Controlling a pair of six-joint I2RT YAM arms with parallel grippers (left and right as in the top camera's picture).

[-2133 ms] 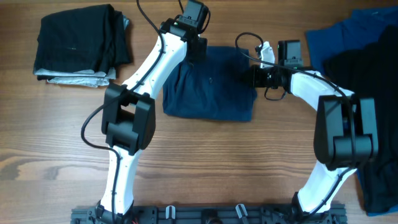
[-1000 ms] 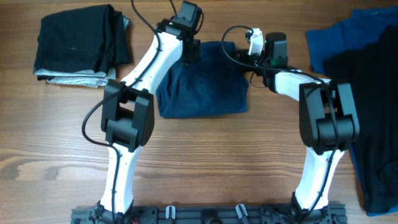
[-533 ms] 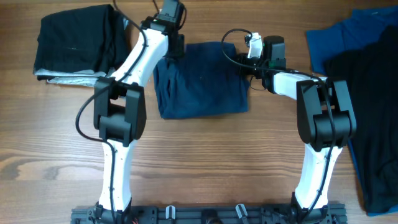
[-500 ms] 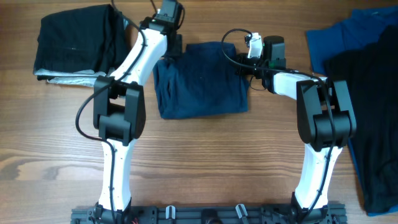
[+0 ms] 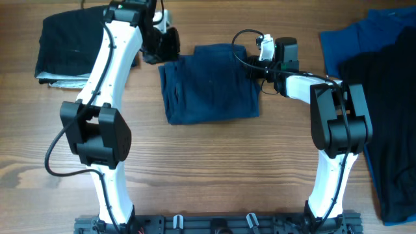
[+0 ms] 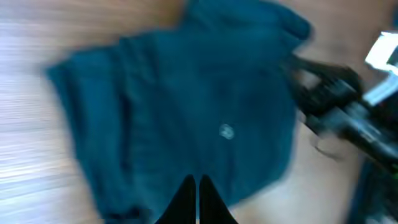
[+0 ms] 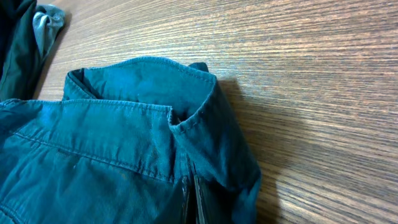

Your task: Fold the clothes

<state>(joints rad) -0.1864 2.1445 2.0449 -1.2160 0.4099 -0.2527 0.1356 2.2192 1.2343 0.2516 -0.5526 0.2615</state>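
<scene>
Plainly, a wood-grain table (image 5: 214, 162) fills the view. The folded navy shorts (image 5: 211, 81) lie on it, with a black stack (image 5: 78, 39) well left of the shorts and loose garments (image 5: 390, 97) well right. The right claw (image 7: 191, 199) is pinched on the shorts' upper-right corner. The left claw (image 6: 193, 202), fingers together and empty, hangs just off their upper-left corner.

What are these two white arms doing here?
Two robot arms are folding laundry on a table. Navy shorts lie folded in the middle; the right gripper sits at their right edge, jaws seemingly pinched on the cloth. The left gripper, jaws shut and empty, hovers by their left side. A folded stack lies far left, unfolded clothes far right.
</scene>
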